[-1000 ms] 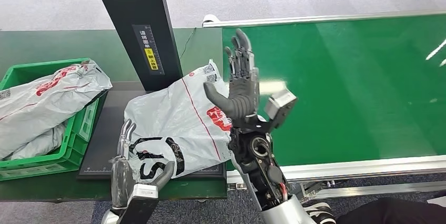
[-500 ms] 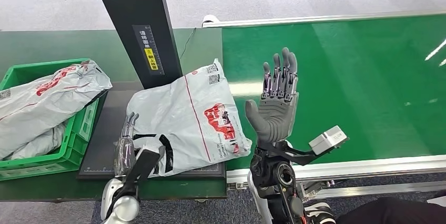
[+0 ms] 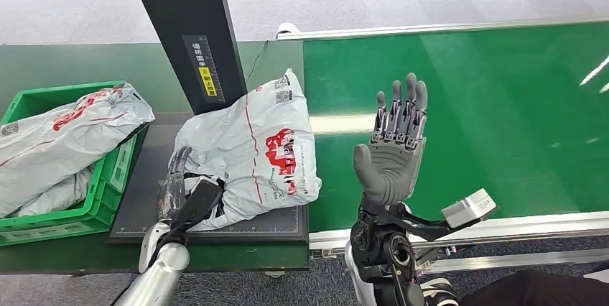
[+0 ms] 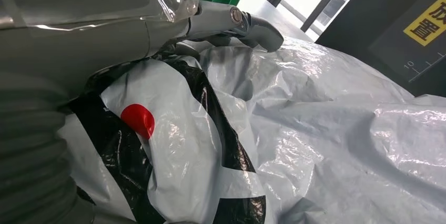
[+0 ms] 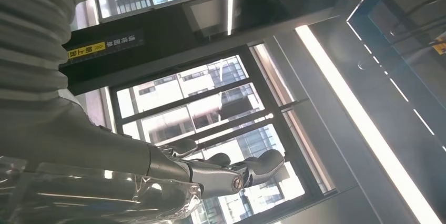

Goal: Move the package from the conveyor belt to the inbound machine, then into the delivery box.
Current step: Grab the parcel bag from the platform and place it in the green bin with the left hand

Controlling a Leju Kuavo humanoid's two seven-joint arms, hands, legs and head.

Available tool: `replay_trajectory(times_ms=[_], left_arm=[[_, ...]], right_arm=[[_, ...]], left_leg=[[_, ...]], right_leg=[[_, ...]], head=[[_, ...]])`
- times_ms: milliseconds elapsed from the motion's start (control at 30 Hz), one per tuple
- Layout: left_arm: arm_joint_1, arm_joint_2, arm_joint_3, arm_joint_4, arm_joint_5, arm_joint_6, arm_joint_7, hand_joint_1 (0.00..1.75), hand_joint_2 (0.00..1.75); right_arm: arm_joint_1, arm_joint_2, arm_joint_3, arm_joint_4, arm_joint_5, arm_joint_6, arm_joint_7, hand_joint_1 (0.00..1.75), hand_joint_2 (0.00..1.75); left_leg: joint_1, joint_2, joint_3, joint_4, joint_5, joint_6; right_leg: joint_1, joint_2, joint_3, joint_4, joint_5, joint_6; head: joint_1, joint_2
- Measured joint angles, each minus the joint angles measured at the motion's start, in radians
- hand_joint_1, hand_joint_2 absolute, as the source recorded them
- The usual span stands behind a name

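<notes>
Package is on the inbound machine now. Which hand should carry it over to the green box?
Left, most likely. The left hand already grips the package's near corner on the inbound machine's black plate, and the green delivery box lies on that side. The right hand is raised, open, over the conveyor belt.

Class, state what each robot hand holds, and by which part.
The left hand grips the package at its near corner; the right hand holds nothing.
</notes>
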Motion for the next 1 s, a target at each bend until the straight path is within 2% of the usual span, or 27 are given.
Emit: replay_trajectory(times_ms=[100, 133, 267, 500, 767, 867, 1000], left_arm=[[-0.007, 0.000, 0.000, 0.015, -0.009, -0.005, -0.002, 1.25, 1.75], [-0.007, 0.000, 0.000, 0.018, -0.012, -0.007, -0.005, 1.40, 1.75], [-0.006, -0.002, 0.000, 0.019, -0.012, -0.006, -0.032, 1.63, 1.75], [0.043, -0.011, 0.012, -0.064, 0.045, 0.032, -0.099, 1.68, 1.75], [0.076, -0.016, 0.021, -0.129, 0.053, 0.033, -0.105, 1.68, 1.75], [0.081, -0.016, 0.023, -0.137, 0.054, 0.034, -0.105, 1.73, 1.75], [0.105, -0.018, 0.025, -0.175, 0.087, 0.057, -0.134, 1.75, 1.75]], right_arm=[[0.003, 0.000, -0.002, -0.002, -0.006, 0.000, 0.000, 0.00, 1.75], [0.004, 0.000, -0.003, -0.002, -0.008, 0.000, 0.000, 0.00, 1.75], [0.007, 0.000, -0.012, -0.002, -0.010, 0.004, 0.000, 0.00, 1.75], [0.017, 0.000, -0.030, -0.001, -0.004, 0.014, 0.000, 0.00, 1.75], [0.020, 0.000, -0.044, 0.000, -0.002, 0.020, 0.000, 0.00, 1.75], [0.020, 0.000, -0.046, 0.000, -0.002, 0.020, 0.000, 0.00, 1.75], [0.022, 0.000, -0.047, 0.001, -0.001, 0.020, 0.000, 0.00, 1.75]], left_leg=[[0.000, 0.000, 0.002, 0.000, 0.001, 0.000], [0.000, 0.000, 0.002, 0.000, 0.001, 0.000], [0.000, 0.000, 0.002, 0.000, 0.002, 0.000], [0.000, 0.000, 0.001, 0.000, 0.002, 0.000], [0.000, 0.000, -0.002, 0.000, 0.001, 0.000], [0.000, 0.000, -0.002, 0.000, 0.001, 0.000], [0.000, 0.001, -0.002, 0.000, 0.001, 0.000]], right_leg=[[0.000, 0.000, 0.002, 0.000, 0.000, 0.000], [0.000, 0.000, 0.002, 0.000, 0.000, -0.001], [0.000, 0.000, 0.002, 0.000, 0.001, -0.001], [0.000, 0.000, 0.000, 0.001, 0.001, -0.001], [0.000, 0.000, -0.003, 0.000, 0.001, -0.001], [0.000, 0.000, -0.003, 0.000, 0.001, -0.001], [0.000, 0.000, -0.003, 0.000, 0.001, -0.001]], head=[[0.000, 0.000], [0.000, 0.000], [0.000, 0.000], [0.000, 0.000], [0.000, 0.000], [0.000, 0.000], [0.000, 0.000]])
